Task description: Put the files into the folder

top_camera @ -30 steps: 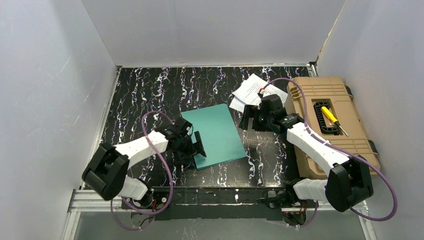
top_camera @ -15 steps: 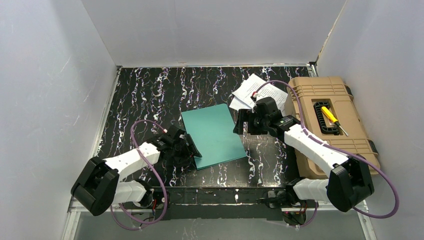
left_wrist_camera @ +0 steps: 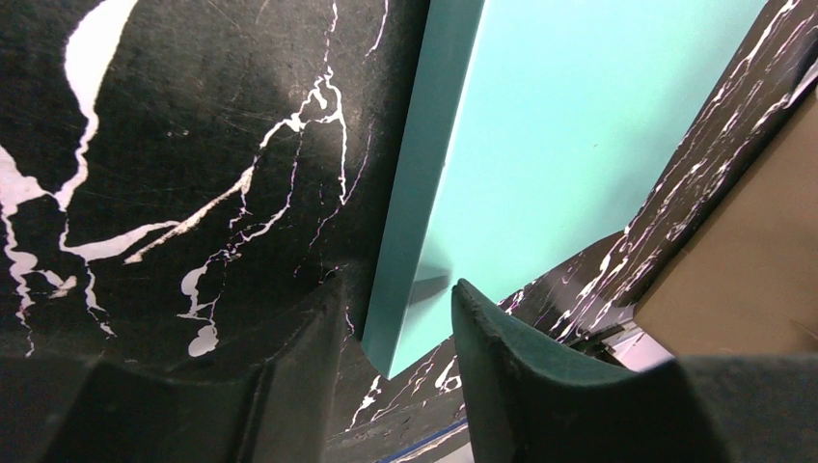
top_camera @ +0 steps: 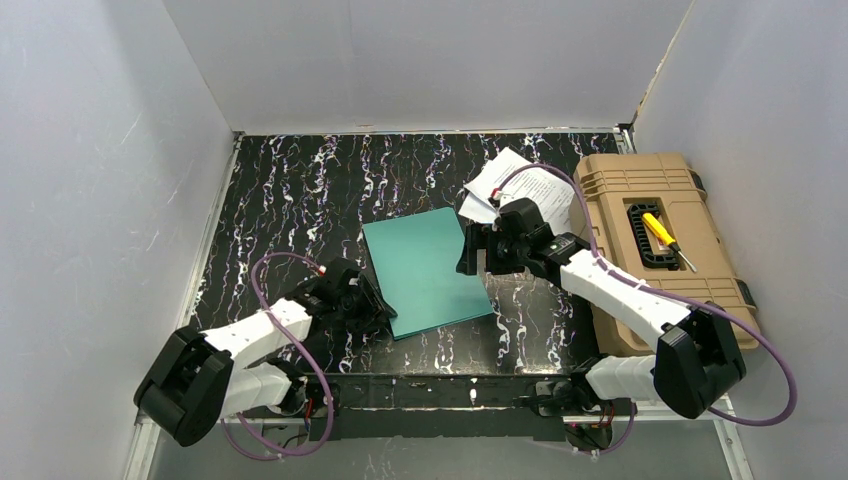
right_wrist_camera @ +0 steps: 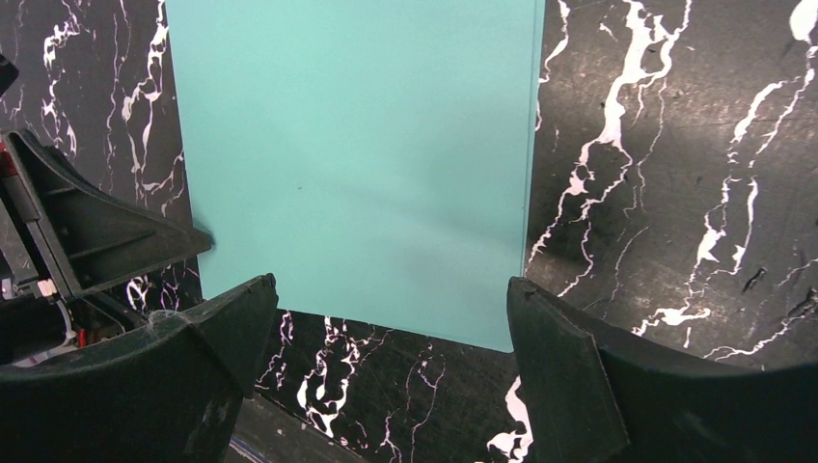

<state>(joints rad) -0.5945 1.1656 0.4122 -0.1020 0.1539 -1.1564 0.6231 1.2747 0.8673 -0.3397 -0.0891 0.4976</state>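
The teal folder [top_camera: 425, 270] lies closed and flat in the middle of the table [top_camera: 300, 190]. The files [top_camera: 505, 180] sit in a loose pile beyond its far right corner, just beside the tan toolbox [top_camera: 620, 180]. The left end effector [left_wrist_camera: 397, 289] is low at the folder's near left corner, its fingers closing on either side of that edge, while the right end effector [right_wrist_camera: 388, 282] hangs over the folder's right side with its fingers spread wide and gripping nothing.
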